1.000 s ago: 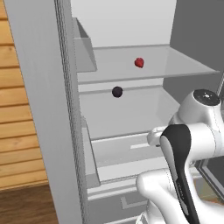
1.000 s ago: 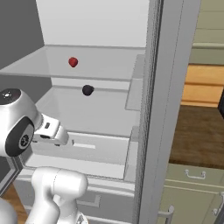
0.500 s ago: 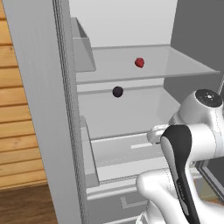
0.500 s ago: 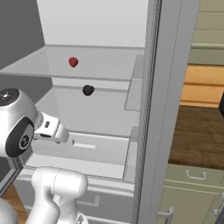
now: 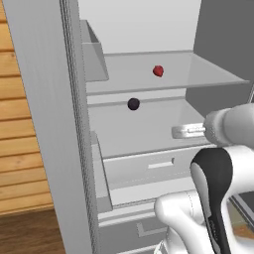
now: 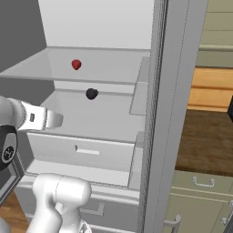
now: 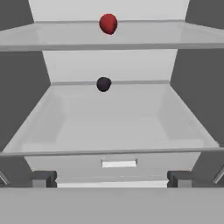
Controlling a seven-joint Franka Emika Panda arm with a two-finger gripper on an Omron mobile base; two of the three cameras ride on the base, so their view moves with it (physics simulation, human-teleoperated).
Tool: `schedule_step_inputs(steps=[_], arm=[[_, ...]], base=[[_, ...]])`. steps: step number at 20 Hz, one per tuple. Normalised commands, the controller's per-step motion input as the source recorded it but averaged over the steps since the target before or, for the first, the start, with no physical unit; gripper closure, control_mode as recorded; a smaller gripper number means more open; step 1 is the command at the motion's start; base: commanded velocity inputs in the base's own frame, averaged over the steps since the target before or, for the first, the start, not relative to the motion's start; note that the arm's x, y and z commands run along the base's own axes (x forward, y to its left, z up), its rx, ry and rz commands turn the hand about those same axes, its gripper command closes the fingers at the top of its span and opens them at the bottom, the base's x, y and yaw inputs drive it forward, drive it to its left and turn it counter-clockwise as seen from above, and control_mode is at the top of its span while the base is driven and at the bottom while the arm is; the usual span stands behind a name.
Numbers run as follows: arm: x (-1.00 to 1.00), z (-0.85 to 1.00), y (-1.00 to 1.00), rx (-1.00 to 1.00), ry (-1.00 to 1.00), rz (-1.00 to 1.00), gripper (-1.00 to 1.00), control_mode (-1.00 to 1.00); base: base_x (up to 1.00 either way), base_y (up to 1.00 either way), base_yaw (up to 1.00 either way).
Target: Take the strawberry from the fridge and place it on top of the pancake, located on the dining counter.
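The fridge stands open in front of me, showing white shelves. The strawberry is a tiny red berry lying on the upper shelf. My gripper hangs in front of the fridge at the height of the lower shelf, below the berry and well short of it. It is open, its fingertips wide apart with nothing between them. The dining counter and the pancake are out of view.
A dark purple-black round fruit lies at the back of the lower shelf, under the strawberry. A drawer with a slot handle sits below. Door bins flank the shelves. Green cabinets are at the right.
The hand has risen a little in front of the fridge, from drawer height towards the lower shelf. Both fruits lie where they were.
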Motion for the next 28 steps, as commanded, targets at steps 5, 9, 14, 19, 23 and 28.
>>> schedule_step_inputs(steps=[5, 9, 14, 19, 23, 28], arm=[[-0.01, 1.0, -0.05, 0.0, -0.2, 0.0, -1.0, -1.0], [0.06, 0.97, 0.03, 0.0, -0.03, 0.04, -1.0, -1.0], [0.76, 0.29, -0.05, 0.0, -0.01, -0.01, -1.0, -1.0], [0.8, -0.08, -0.03, -0.02, 0.0, -0.01, -1.0, -1.0], [0.55, -0.03, 0.0, 0.0, 0.01, 0.0, -1.0, -1.0], [0.86, -0.03, 0.0, 0.0, 0.04, 0.0, -1.0, -1.0]], base=[[0.0, 0.0, 0.0], [0.0, 0.0, 0.0], [0.0, 0.0, 0.0], [0.0, 0.0, 0.0], [0.0, 0.0, 0.0], [0.0, 0.0, 0.0]])
